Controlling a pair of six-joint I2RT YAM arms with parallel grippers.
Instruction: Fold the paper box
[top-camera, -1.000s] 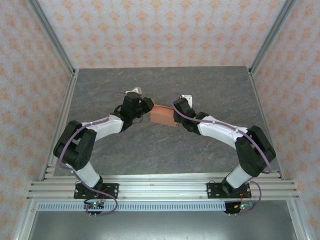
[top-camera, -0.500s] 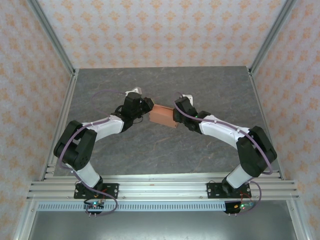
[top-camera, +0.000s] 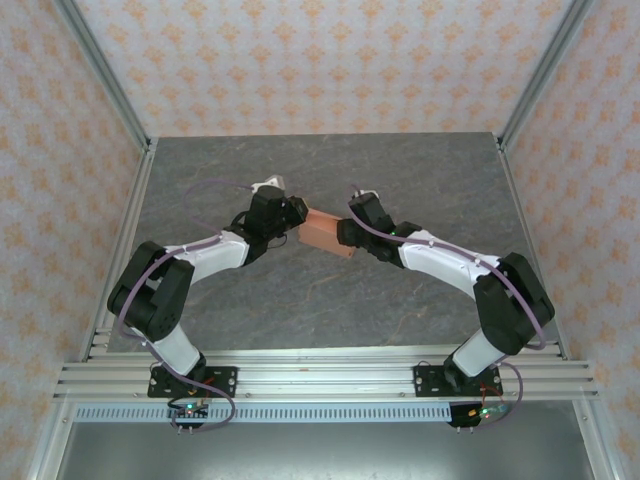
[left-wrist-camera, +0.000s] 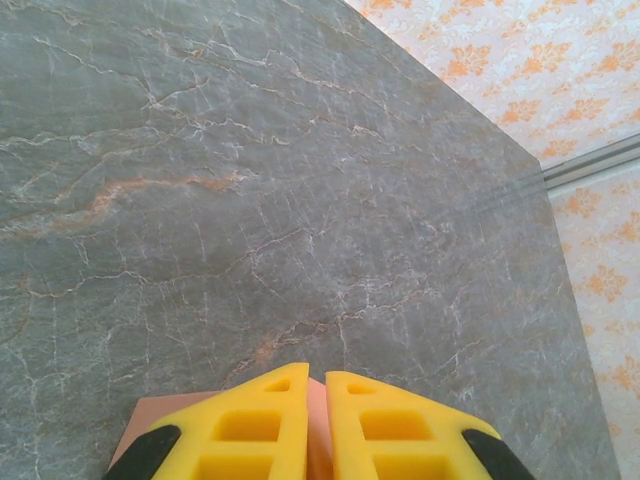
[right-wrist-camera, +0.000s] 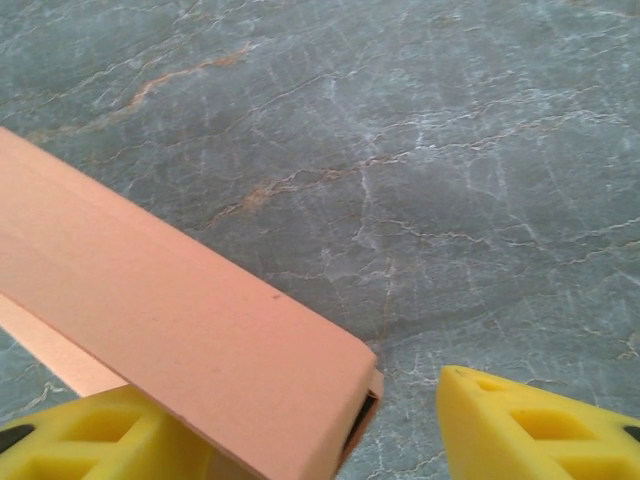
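The paper box (top-camera: 325, 232) is a small salmon-orange folded box held above the grey table between the two arms. My left gripper (top-camera: 296, 216) is at the box's left end. In the left wrist view its yellow fingers (left-wrist-camera: 260, 420) are pinched on a thin edge of the card (left-wrist-camera: 316, 425), so the left gripper (left-wrist-camera: 315, 375) is shut on it. My right gripper (top-camera: 346, 232) is at the box's right end. In the right wrist view the box (right-wrist-camera: 170, 300) lies over the left finger (right-wrist-camera: 90, 435). The right finger (right-wrist-camera: 530, 425) stands clear of it, so the right gripper (right-wrist-camera: 290, 385) is open.
The grey marbled table (top-camera: 400, 170) stretches around the box, bare in front and behind. Aluminium frame posts (top-camera: 100, 70) and patterned walls close in the sides and back.
My right gripper's jaws have spread apart and come off the box's right end. The box and the left gripper have hardly moved.
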